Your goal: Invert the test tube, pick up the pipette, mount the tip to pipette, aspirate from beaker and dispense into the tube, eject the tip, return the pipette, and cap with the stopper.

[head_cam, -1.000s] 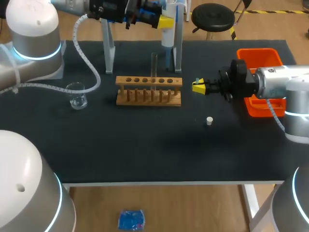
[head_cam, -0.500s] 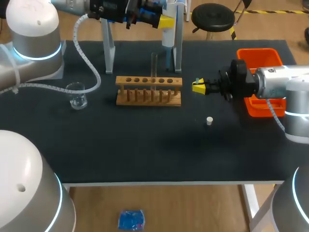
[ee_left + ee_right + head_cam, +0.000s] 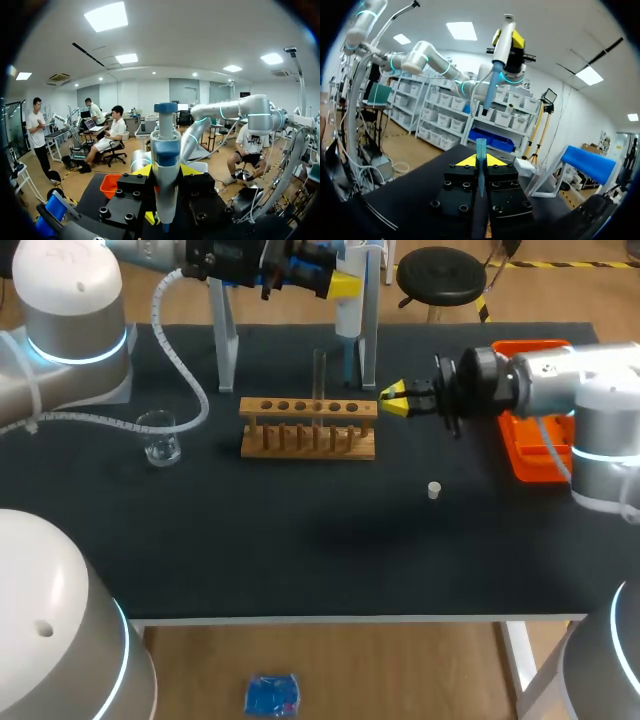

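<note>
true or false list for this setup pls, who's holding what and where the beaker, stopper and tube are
1. The right gripper is shut on a pipette tip. True.
2. The stopper caps the test tube. False: the stopper lies on the table, apart from the test tube.
3. The left gripper is shut on the pipette. True.
4. In the head view the beaker stands right of the wooden rack. False: it stands to the left of the wooden rack.
5. The test tube stands upright in the wooden rack. True.
</note>
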Robot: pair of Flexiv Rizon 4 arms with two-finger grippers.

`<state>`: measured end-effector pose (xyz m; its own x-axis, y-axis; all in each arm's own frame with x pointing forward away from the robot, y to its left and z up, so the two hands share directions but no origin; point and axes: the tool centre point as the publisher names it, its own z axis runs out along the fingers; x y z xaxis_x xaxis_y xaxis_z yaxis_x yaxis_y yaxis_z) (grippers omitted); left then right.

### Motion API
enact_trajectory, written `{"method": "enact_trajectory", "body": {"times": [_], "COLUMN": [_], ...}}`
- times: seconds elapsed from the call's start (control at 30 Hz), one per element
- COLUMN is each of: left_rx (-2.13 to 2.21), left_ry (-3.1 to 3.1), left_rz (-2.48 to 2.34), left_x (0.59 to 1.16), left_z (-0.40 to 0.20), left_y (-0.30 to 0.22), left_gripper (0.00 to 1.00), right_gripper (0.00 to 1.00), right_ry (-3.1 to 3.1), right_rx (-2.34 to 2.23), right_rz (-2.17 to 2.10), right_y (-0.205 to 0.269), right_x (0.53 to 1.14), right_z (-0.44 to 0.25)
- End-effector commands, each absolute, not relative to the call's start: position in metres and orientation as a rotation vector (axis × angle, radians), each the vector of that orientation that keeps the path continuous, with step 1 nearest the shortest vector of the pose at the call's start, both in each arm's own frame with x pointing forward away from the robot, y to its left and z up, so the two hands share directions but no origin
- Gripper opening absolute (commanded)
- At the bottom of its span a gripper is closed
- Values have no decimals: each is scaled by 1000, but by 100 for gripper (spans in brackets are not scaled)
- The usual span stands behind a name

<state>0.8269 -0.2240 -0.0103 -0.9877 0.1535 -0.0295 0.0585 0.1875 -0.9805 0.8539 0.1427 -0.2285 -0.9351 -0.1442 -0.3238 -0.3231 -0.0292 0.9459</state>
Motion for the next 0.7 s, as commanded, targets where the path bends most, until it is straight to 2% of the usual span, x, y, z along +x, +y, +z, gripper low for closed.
{"method": "enact_trajectory", "body": {"times": [0.03, 0.43, 0.7], "left_rx": [-212, -212, -212], "left_ry": [-2362, -2362, -2362], "left_rz": [1944, 1944, 1944], "left_x": [827, 827, 827], "left_z": [-10, -10, -10], "left_y": [-224, -224, -224], "left_gripper": [0, 0, 0], "right_gripper": [0, 0, 0], "right_ry": [2135, 2121, 2134], "right_rx": [-547, -597, -635], "right_rz": [2037, 2042, 2045], "right_y": [156, 194, 199], "right_x": [858, 857, 846], "right_z": [-223, -205, -208]}}
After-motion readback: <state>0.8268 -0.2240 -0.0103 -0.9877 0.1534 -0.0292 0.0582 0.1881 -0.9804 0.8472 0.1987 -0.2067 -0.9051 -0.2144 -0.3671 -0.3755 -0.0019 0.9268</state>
